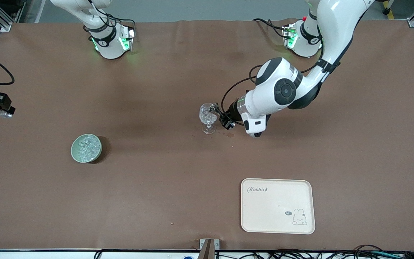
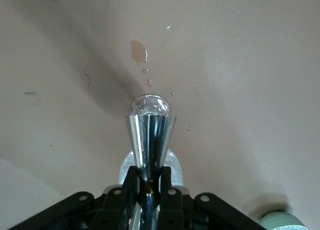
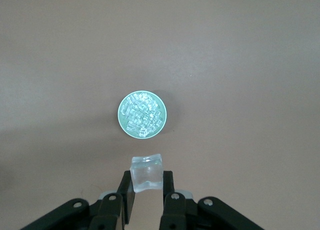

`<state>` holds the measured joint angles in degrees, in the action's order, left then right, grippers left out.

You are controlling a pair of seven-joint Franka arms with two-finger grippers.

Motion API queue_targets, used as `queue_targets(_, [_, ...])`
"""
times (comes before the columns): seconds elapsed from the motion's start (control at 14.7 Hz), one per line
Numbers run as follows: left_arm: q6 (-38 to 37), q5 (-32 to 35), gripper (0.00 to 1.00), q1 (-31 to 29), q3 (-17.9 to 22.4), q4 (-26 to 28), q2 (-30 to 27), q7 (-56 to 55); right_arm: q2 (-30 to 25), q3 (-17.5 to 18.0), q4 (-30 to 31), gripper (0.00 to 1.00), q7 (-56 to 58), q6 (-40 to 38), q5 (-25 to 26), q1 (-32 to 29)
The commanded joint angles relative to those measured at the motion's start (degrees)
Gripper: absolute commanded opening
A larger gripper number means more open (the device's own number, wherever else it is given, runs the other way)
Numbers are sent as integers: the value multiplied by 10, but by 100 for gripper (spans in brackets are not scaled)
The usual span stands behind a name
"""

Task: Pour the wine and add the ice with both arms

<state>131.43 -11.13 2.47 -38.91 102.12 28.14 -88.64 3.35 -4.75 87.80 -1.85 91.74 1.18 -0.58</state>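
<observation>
My left gripper (image 1: 218, 114) is shut on the waist of the silver hourglass measuring cup (image 2: 149, 140) and holds it tipped over the clear stemmed glass (image 1: 208, 119) at the table's middle. In the left wrist view the glass (image 2: 150, 105) shows right under the cup's mouth. My right gripper (image 1: 3, 111) is shut on one clear ice cube (image 3: 146, 173), up in the air over the table's edge at the right arm's end. The pale green bowl (image 1: 86, 148) holds a heap of ice cubes (image 3: 142, 113) and stands apart from that gripper.
A cream tray (image 1: 277, 205) with a rabbit print lies nearer the front camera, toward the left arm's end. Small brownish spilled drops (image 2: 138, 50) mark the brown table cover beside the glass's foot.
</observation>
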Motion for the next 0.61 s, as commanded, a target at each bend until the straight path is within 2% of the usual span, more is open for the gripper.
queue_targets(0.0, [-2, 36, 1, -1, -6, -8, 0, -23, -19, 7, 19, 1, -5, 6, -7, -7])
queue_targets(0.55, [-2, 115, 1, -1, -27, -10, 3, -94, -19, 7, 19, 1, -5, 6, -7, -7])
